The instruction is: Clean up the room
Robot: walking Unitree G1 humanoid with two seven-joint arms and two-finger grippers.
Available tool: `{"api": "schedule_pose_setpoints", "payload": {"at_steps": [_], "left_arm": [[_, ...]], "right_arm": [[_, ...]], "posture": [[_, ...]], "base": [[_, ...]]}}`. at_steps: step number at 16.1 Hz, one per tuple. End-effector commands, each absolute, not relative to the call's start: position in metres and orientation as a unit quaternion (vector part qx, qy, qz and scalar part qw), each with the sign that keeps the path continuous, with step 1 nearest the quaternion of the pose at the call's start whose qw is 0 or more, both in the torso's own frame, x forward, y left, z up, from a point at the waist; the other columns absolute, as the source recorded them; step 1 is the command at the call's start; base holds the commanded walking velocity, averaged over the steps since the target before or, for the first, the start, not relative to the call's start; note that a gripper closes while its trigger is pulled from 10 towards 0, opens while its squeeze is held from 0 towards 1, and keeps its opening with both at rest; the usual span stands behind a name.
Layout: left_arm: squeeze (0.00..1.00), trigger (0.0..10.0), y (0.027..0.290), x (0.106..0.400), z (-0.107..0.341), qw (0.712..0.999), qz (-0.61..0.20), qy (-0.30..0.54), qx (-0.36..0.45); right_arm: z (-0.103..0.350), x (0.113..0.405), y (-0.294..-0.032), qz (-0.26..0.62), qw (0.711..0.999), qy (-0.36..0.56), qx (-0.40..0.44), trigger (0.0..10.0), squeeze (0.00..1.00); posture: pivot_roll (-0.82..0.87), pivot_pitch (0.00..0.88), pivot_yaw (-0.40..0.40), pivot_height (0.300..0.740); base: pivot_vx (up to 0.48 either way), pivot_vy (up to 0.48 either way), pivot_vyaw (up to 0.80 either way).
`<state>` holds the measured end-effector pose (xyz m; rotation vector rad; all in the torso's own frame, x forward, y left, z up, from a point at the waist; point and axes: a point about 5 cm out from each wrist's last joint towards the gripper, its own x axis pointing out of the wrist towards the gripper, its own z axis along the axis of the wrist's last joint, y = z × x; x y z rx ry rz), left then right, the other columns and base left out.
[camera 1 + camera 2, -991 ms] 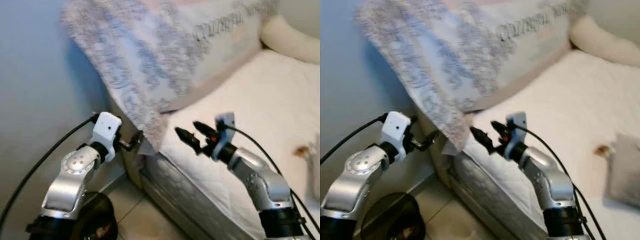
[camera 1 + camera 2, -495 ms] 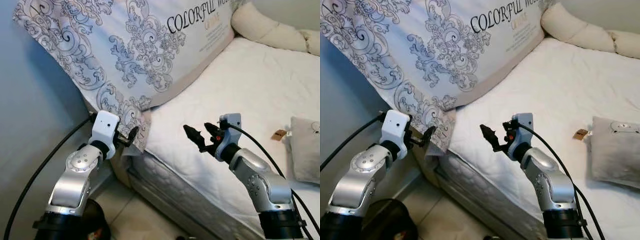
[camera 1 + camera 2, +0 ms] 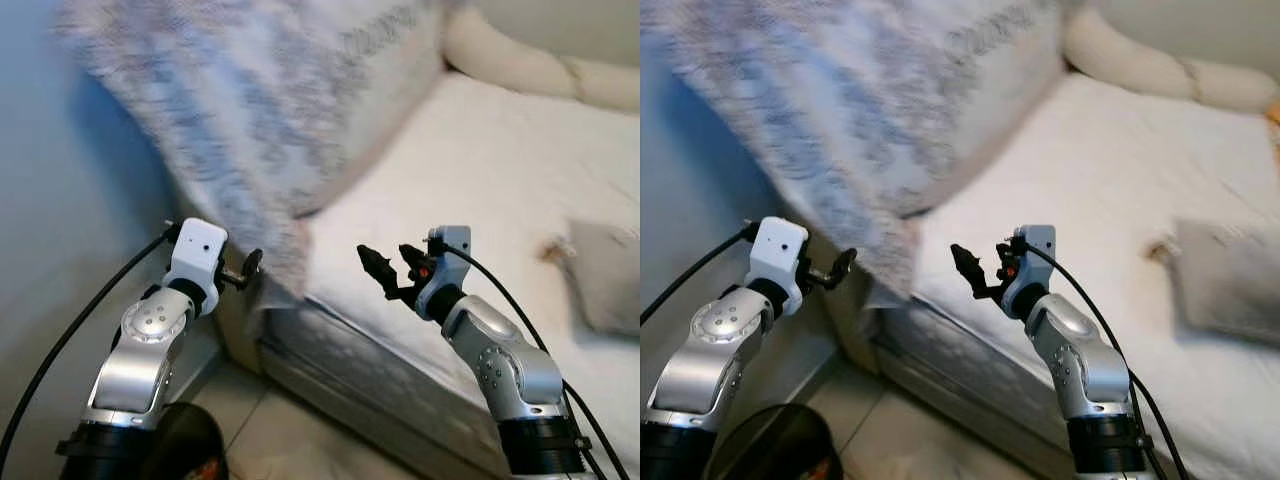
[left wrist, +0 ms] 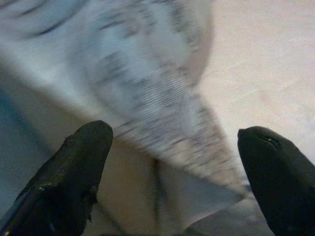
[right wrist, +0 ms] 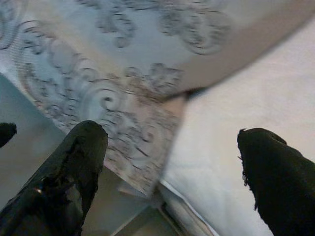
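Observation:
A big white pillow point(image 3: 270, 100) with a grey scroll pattern leans against the wall at the head of the bed, blurred in the eye views. My left gripper point(image 3: 248, 266) is open, just left of the pillow's lower corner point(image 4: 162, 103) and not touching it. My right gripper point(image 3: 390, 264) is open too. It hovers over the near edge of the white mattress point(image 3: 480, 170) and faces the same corner point(image 5: 142, 123). Nothing is between either pair of fingers. A small grey cushion point(image 3: 605, 270) lies on the mattress at the right.
A long cream bolster point(image 3: 540, 65) runs along the back of the bed. The bed's quilted side point(image 3: 360, 350) drops to a tiled floor point(image 3: 290, 440). A blue-grey wall point(image 3: 70, 250) is close on the left. A black round object point(image 3: 190, 445) sits by my left arm.
The whole picture has shifted and blurred, so the camera has moved. Both grippers are still open and have moved a short way at about the same height in front of the pillow's corner.

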<state>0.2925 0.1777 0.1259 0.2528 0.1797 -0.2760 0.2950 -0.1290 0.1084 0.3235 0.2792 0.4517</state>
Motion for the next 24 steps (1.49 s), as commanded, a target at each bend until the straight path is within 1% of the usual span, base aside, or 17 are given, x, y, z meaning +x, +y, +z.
{"api": "schedule_pose_setpoints", "payload": {"at_steps": [1,6,8,13,15,16,18,21,24], "left_arm": [[0.00,10.0,0.1679,0.2936,0.1287,0.978,-0.150,0.081,0.124],[0.00,10.0,0.1666,0.2941,0.1288,0.977,-0.152,0.081,0.125],[0.00,10.0,0.1667,0.2956,0.1298,0.979,-0.148,0.077,0.119],[0.00,10.0,0.1705,0.3016,0.1329,0.984,-0.126,0.075,0.105],[0.00,10.0,0.1715,0.3030,0.1338,0.985,-0.122,0.073,0.100],[0.00,10.0,0.1708,0.3027,0.1332,0.985,-0.123,0.074,0.099],[0.00,10.0,0.1706,0.3026,0.1330,0.985,-0.123,0.074,0.098],[0.00,10.0,0.1714,0.3024,0.1320,0.986,-0.120,0.074,0.093],[0.00,10.0,0.1717,0.3027,0.1315,0.986,-0.118,0.075,0.091]], "right_arm": [[0.1057,0.2950,-0.1400,0.200,0.958,0.140,0.154,10.0,0.00],[0.1021,0.2954,-0.1413,0.197,0.957,0.147,0.153,10.0,0.00],[0.1006,0.2969,-0.1433,0.190,0.960,0.146,0.142,10.0,0.00],[0.0984,0.2987,-0.1452,0.178,0.964,0.144,0.135,10.0,0.00],[0.1006,0.3016,-0.1469,0.173,0.971,0.126,0.111,10.0,0.00],[0.1010,0.3024,-0.1483,0.171,0.973,0.123,0.095,10.0,0.00],[0.1003,0.3023,-0.1483,0.171,0.972,0.126,0.100,10.0,0.00],[0.1009,0.3031,-0.1481,0.168,0.972,0.125,0.102,10.0,0.00],[0.1018,0.3045,-0.1493,0.159,0.978,0.112,0.079,10.0,0.00]], "posture": [[0.00,0.000,0.007,0.740],[0.00,0.000,0.008,0.740],[0.00,0.000,0.007,0.740],[0.00,0.000,0.007,0.740],[0.00,0.000,0.007,0.740],[0.00,0.000,0.006,0.740],[0.00,0.000,0.006,0.740],[-0.01,0.000,0.008,0.740],[-0.01,0.000,0.007,0.740]], "base": [[0.000,-0.480,-0.54],[0.000,-0.480,-0.54],[0.000,0.000,-0.53],[0.000,0.000,0.00],[0.000,0.000,0.00],[0.240,0.000,0.00],[0.247,0.000,0.00],[0.254,0.000,-0.74],[0.254,0.000,0.00]]}}
